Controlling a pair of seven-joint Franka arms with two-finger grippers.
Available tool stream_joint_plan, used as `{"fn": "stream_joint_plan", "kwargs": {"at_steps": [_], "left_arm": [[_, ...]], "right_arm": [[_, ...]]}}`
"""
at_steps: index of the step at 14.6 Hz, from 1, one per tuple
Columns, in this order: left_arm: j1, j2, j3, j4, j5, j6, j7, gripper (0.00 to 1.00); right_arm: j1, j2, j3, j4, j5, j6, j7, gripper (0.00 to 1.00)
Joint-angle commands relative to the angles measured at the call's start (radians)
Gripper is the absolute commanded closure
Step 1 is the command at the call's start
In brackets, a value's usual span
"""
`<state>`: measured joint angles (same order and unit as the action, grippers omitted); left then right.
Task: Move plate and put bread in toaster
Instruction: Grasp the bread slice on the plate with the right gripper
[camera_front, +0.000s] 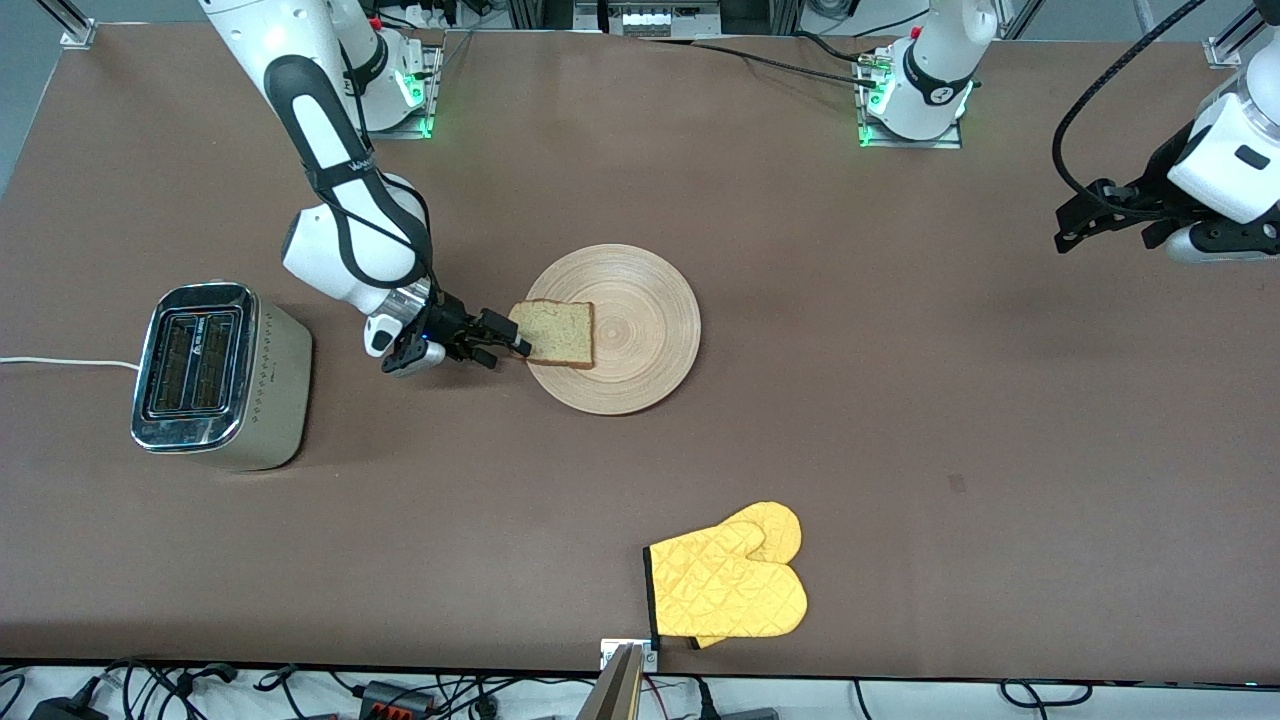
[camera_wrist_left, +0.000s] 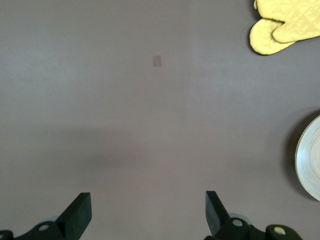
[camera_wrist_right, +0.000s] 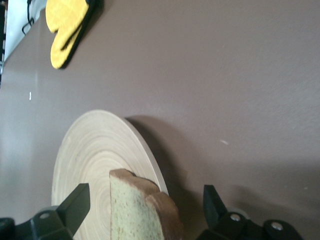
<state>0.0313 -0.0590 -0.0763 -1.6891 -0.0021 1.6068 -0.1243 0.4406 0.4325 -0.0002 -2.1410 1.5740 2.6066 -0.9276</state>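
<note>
**Bread on plate, right gripper at its edge**

The bread (camera_front: 556, 333) lies on the plate (camera_front: 640, 330), mid-table. The right gripper (camera_front: 505, 340) brackets the slice's toaster-side edge, fingers apart. The toaster (camera_front: 215, 375) stands toward the right arm's end. The left gripper (camera_front: 1085, 222) waits spread wide.

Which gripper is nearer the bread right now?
Right. The right gripper, fingers open, straddles the bread at the plate edge toward the toaster. The left gripper waits open over bare table at the left arm's end.
</note>
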Motion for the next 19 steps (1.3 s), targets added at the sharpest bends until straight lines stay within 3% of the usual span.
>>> {"fn": "stream_joint_plan", "kwargs": {"at_steps": [1,8,14,19], "left_arm": [[-0.014,0.031,0.009,0.043,0.017,-0.038,0.023,0.0],[-0.019,0.039,0.007,0.055,0.017,-0.038,0.025,0.0],[-0.022,0.039,0.006,0.055,0.017,-0.044,0.025,0.0],[-0.022,0.039,0.006,0.055,0.017,-0.045,0.023,0.0]], "right_arm": [[0.024,0.008,-0.001,-0.011,0.066,0.029,-0.07,0.0],[0.029,0.005,-0.001,-0.057,0.075,-0.005,-0.126,0.0],[0.03,-0.006,-0.003,-0.085,0.074,-0.01,-0.134,0.19],[0.026,-0.029,-0.004,-0.097,0.07,-0.01,-0.129,0.25]]}}
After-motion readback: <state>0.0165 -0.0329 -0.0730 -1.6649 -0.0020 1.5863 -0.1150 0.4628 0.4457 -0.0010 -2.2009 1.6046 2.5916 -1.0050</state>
